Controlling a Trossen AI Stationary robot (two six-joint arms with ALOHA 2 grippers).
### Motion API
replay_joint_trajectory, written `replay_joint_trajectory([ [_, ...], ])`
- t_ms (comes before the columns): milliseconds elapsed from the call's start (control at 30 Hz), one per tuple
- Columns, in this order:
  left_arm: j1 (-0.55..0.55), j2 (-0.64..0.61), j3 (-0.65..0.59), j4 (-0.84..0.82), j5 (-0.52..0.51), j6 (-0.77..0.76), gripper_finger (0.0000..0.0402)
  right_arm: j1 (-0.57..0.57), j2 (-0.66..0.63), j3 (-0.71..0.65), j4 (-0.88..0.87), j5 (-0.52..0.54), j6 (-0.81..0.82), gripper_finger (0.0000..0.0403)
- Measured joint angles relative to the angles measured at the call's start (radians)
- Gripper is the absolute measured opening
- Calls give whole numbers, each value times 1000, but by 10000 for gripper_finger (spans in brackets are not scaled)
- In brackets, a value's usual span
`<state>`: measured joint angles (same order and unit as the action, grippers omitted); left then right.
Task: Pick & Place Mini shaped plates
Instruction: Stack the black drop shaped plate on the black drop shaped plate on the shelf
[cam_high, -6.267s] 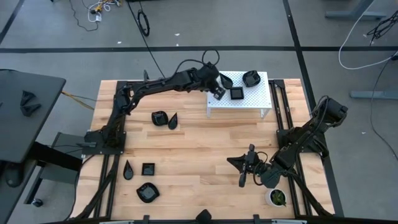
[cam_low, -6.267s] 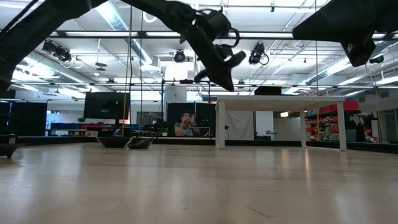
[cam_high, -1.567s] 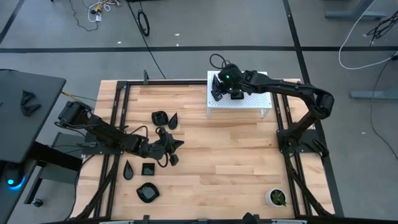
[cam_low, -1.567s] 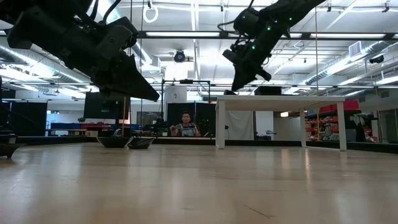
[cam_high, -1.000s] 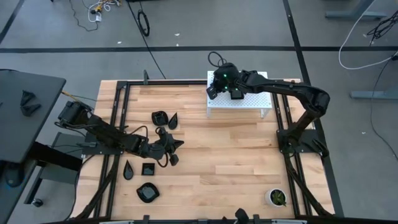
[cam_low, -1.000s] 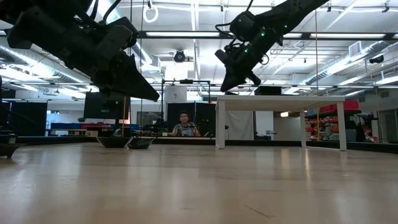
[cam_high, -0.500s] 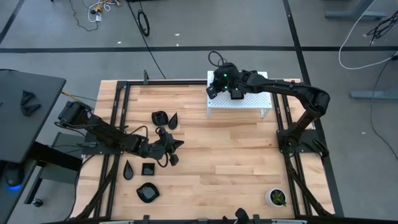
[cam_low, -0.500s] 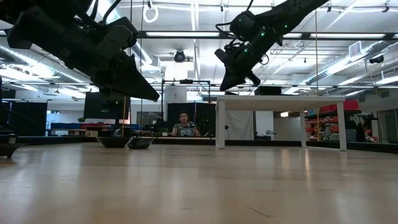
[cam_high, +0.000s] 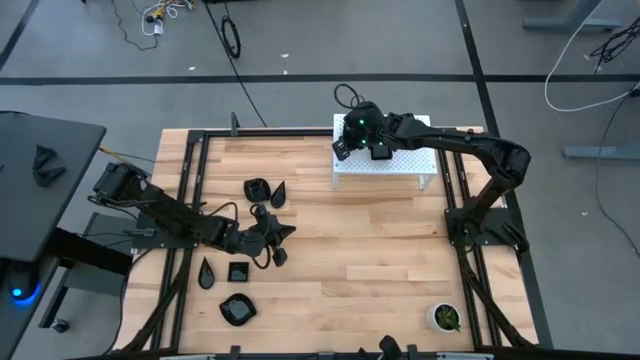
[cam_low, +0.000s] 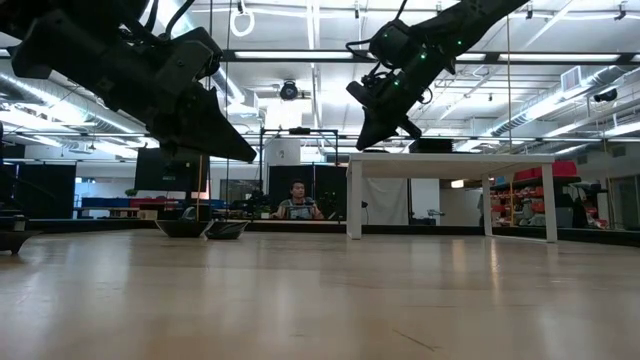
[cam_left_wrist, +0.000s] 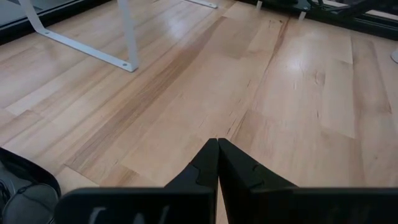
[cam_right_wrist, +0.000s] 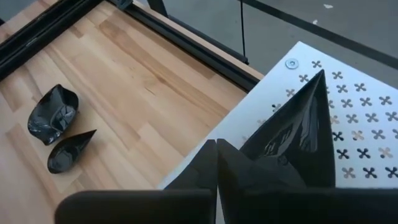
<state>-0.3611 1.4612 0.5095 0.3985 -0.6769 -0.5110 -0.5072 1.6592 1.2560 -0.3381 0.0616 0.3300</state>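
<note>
The mini shaped plates are small glossy black dishes. A teardrop one (cam_right_wrist: 298, 130) lies on the white perforated stand (cam_high: 400, 165), with a square one (cam_high: 381, 151) next to it. My right gripper (cam_right_wrist: 216, 144) is shut and sits at the stand's left edge (cam_high: 342, 148), its tips right beside the teardrop plate. Further plates rest on the wood: a rounded one (cam_high: 257, 188), a teardrop (cam_high: 277, 193), and others near the left front (cam_high: 237, 309). My left gripper (cam_left_wrist: 217, 142) is shut and hovers above bare wood (cam_high: 288, 231). My right gripper's shut fingers (cam_right_wrist: 249, 168) come from above at a slant and stand against the wide end of the teardrop plate (cam_right_wrist: 277, 152). The fingers hide the meeting place, so I cannot tell whether they touch it. The plate lies flat on the stand.
A small white pot with a green plant (cam_high: 444, 318) stands at the table's near right corner. Black rails (cam_high: 190, 150) frame the table. Bare wood (cam_high: 360, 240) lies between the arms. A person (cam_low: 297, 200) sits far behind the table.
My right gripper moved a long way toward the table's far side, to the stand's left edge, and has since kept still. The teardrop plate stays on the stand.
</note>
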Motion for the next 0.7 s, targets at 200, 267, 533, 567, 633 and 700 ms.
replay_joint_trajectory([
  [200, 0, 0, 0, 0, 0, 0, 14, 0, -2, 0, 16, -3, -35, 5],
  [267, 0, 0, 0, 0, 0, 0, 14, 0, -7, 0, 14, -2, -35, 6],
  [533, 0, 0, 0, -1, 0, 0, 14, -2, -2, 0, -32, 1, -17, 6],
  [567, 0, 0, 0, -1, 0, 0, 14, -2, -2, 0, -36, 1, -17, 6],
  [633, 0, 0, 0, -1, 0, 0, 14, -2, -2, 0, -31, 1, -17, 6],
  [700, 0, 0, 0, -1, 0, 0, 14, -2, -2, 0, -25, 1, -17, 6],
])
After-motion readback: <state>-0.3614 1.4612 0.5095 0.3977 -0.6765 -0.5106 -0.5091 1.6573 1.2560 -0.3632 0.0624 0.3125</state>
